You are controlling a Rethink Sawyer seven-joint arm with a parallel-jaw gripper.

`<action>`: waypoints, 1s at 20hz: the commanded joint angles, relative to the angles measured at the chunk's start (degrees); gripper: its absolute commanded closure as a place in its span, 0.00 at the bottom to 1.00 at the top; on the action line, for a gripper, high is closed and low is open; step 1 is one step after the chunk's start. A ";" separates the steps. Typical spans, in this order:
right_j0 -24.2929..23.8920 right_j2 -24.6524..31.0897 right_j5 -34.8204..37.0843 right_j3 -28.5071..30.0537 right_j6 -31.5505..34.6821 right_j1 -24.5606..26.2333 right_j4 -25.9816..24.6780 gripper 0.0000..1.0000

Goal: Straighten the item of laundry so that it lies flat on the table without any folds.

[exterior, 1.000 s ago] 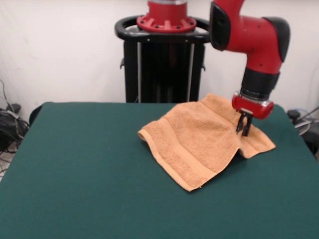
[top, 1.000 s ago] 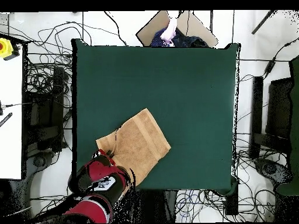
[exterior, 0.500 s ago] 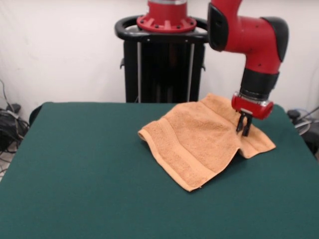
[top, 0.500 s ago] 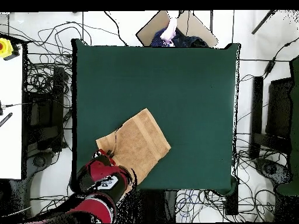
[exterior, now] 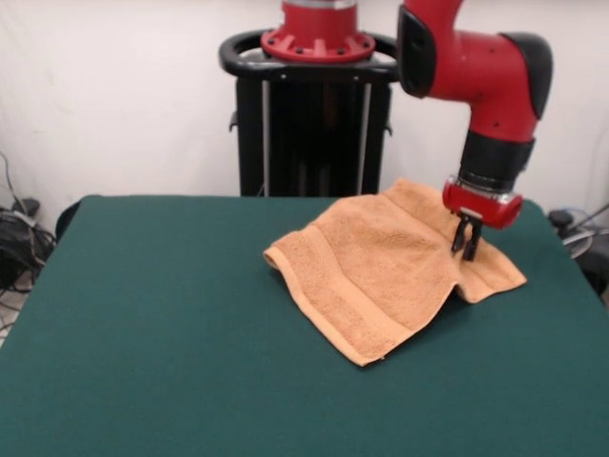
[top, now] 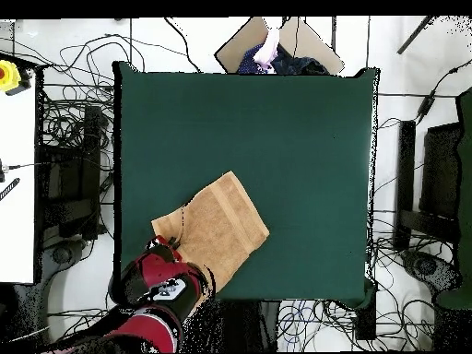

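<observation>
Claw [exterior: 467,249] tips hang close together over the peach hand towel [exterior: 385,262], pointing straight down near its right-hand part in the front view; whether they pinch cloth or are merely closed just above it cannot be told. The claw sits under a red collar and a black wrist band of the red arm [exterior: 481,76], which comes down from above. In the overhead view the arm's red and black bulk [top: 159,286] covers the towel's lower left corner and hides all but the tips of the claw.

The towel [top: 215,226] is not flat. In the front view its middle rises in a soft hump, the cloth dips in a crease just below the claw, and a small flap lies out to the right of that crease. A woven band runs along the left edge, which looks slightly rolled. The near corner points toward the camera.

The towel lies on the dark green table [exterior: 152,362], in the far right part in the front view, lower left in the overhead view [top: 304,138]. A black pedestal [exterior: 309,124] stands behind the table.

A cardboard box with pink and dark cloths shows at the top edge of the overhead view, beyond the table.
</observation>
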 commanded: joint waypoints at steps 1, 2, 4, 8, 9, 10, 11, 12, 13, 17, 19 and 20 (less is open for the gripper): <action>4.40 18.65 -8.09 -19.67 16.67 15.46 14.56 1.00; 5.12 18.08 -6.69 -19.77 16.37 15.10 16.21 1.00; 5.92 17.54 -5.44 -19.86 15.78 14.77 18.35 1.00; 6.96 16.95 -4.06 -19.97 14.63 14.50 21.84 1.00; 7.30 16.72 -3.62 -20.00 14.37 14.42 22.78 1.00; 7.65 16.49 -3.19 -20.03 14.12 14.34 23.72 1.00; 7.99 16.26 -2.75 -20.07 13.87 14.27 24.65 1.00; 7.86 16.41 -2.97 -20.01 13.79 14.34 24.82 1.00; 7.89 16.45 -3.00 -19.98 13.69 14.36 25.20 1.00; 7.95 16.72 -2.84 -19.60 13.67 14.06 26.71 1.00; 8.00 16.85 -2.74 -19.36 13.73 13.80 27.41 1.00; 7.80 17.06 -2.83 -19.13 13.85 13.65 27.44 1.00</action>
